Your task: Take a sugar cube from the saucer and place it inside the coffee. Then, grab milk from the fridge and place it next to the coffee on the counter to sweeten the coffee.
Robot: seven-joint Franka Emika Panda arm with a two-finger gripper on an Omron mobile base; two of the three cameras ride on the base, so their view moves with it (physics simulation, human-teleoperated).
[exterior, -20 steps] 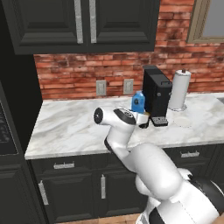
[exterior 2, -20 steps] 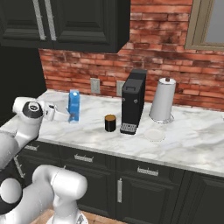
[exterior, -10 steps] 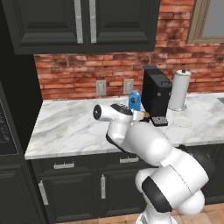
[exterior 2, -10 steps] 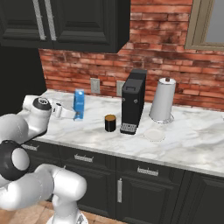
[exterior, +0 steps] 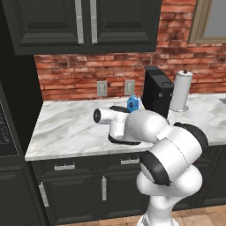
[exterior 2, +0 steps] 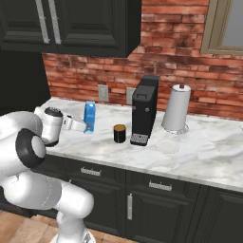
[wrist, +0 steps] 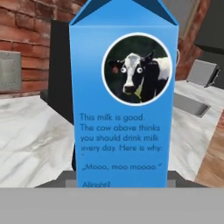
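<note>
The blue milk (wrist: 124,100) carton with a cow picture stands upright between my fingers, and my gripper (wrist: 120,180) is shut on its lower part. From the right base view the milk (exterior 2: 89,116) is low over the white marble counter (exterior 2: 204,152), with the gripper (exterior 2: 84,126) reaching in from the left. I cannot tell whether the carton touches the top. The dark coffee (exterior 2: 119,134) cup stands a short way to its right. The white saucer (exterior 2: 167,145) lies further right. The carton's top, milk (exterior: 133,103), peeks over my arm. The sugar cube and the fridge are out of view.
A tall black coffee machine (exterior 2: 144,110) stands just right of the cup, with a paper towel roll (exterior 2: 175,109) beyond it. Brick wall with outlets (exterior 2: 103,92) runs behind. Dark upper cabinets (exterior 2: 85,23) hang above. Bare counter (exterior: 66,126) lies left of my arm.
My arm has swung and carried the milk a little to the right along the counter, closer to the coffee. The grip is unchanged.
</note>
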